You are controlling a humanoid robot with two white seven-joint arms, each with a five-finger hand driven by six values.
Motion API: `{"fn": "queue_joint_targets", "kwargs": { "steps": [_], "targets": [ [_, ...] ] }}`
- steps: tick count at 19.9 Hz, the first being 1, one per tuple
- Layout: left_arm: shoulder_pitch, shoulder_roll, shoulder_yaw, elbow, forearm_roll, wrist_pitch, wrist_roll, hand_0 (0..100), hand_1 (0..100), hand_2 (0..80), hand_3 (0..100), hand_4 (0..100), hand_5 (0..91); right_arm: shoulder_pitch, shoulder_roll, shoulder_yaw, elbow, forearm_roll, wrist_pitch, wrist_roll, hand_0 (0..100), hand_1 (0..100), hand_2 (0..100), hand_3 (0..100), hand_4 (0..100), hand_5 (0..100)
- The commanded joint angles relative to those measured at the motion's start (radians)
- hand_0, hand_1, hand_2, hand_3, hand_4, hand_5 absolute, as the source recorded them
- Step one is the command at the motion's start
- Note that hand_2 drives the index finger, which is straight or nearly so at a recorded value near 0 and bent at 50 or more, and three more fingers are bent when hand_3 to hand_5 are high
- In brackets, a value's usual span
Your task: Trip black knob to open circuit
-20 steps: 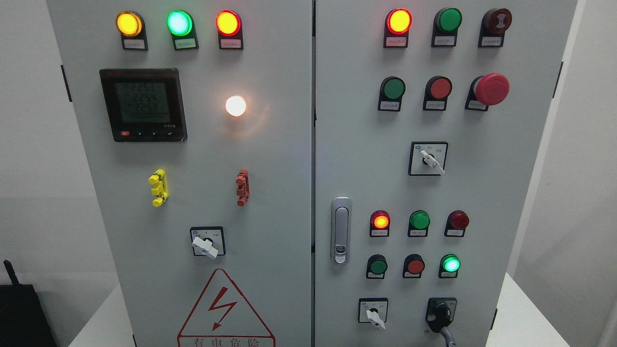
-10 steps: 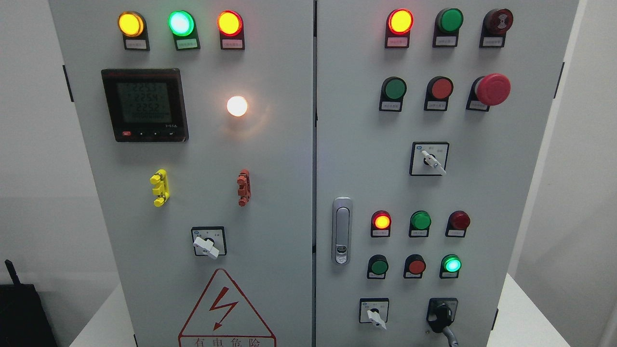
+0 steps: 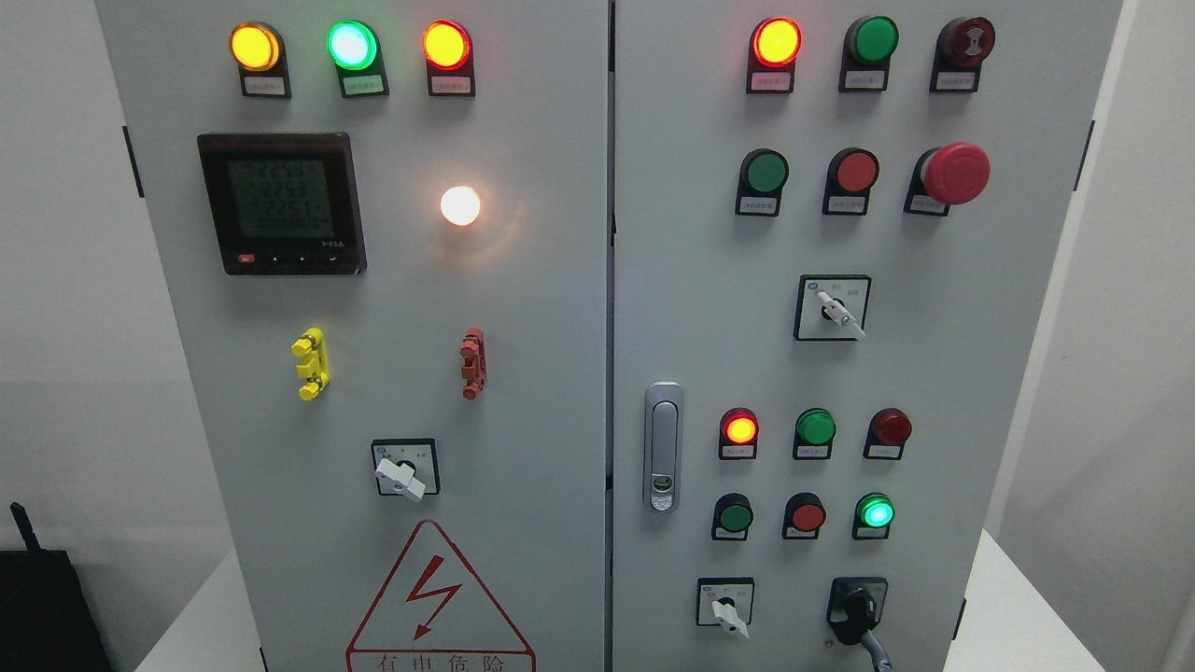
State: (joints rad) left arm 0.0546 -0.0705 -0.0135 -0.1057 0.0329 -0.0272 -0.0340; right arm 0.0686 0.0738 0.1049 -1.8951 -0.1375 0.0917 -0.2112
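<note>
A grey control cabinet [image 3: 560, 373] with two doors fills the head view. The black knob [image 3: 855, 610] sits on a black plate at the lower right of the right door, its handle pointing down. A grey lead hangs below it at the picture's bottom edge. Neither of my hands shows anywhere in the view.
White selector switches [image 3: 400, 477] [image 3: 727, 612] [image 3: 837, 313] sit on both doors. A red mushroom button [image 3: 954, 173] stands at the upper right, a door latch [image 3: 662, 446] near the seam, a meter [image 3: 280, 203] at the upper left. Lit lamps run along the top. A black box [image 3: 42, 607] stands lower left.
The whole view has shifted a few pixels to the right. The meter's digits have changed. The knob's handle stands as before.
</note>
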Motion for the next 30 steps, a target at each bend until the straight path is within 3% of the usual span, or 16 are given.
{"fn": "queue_joint_targets", "kwargs": {
  "steps": [1, 30],
  "targets": [
    [-0.002, 0.0, 0.001, 0.0, 0.002, 0.0, 0.0, 12, 39, 0.0, 0, 0, 0.0, -0.012, -0.002, -0.004, -0.027, -0.001, -0.02, 0.021, 0, 0, 4, 100, 100, 100],
    [-0.004, 0.0, 0.001, 0.0, 0.002, -0.002, 0.0, 12, 39, 0.0, 0, 0, 0.0, 0.0, -0.029, -0.045, -0.013, -0.002, -0.024, 0.01, 0, 0, 4, 100, 100, 100]
  ]
}}
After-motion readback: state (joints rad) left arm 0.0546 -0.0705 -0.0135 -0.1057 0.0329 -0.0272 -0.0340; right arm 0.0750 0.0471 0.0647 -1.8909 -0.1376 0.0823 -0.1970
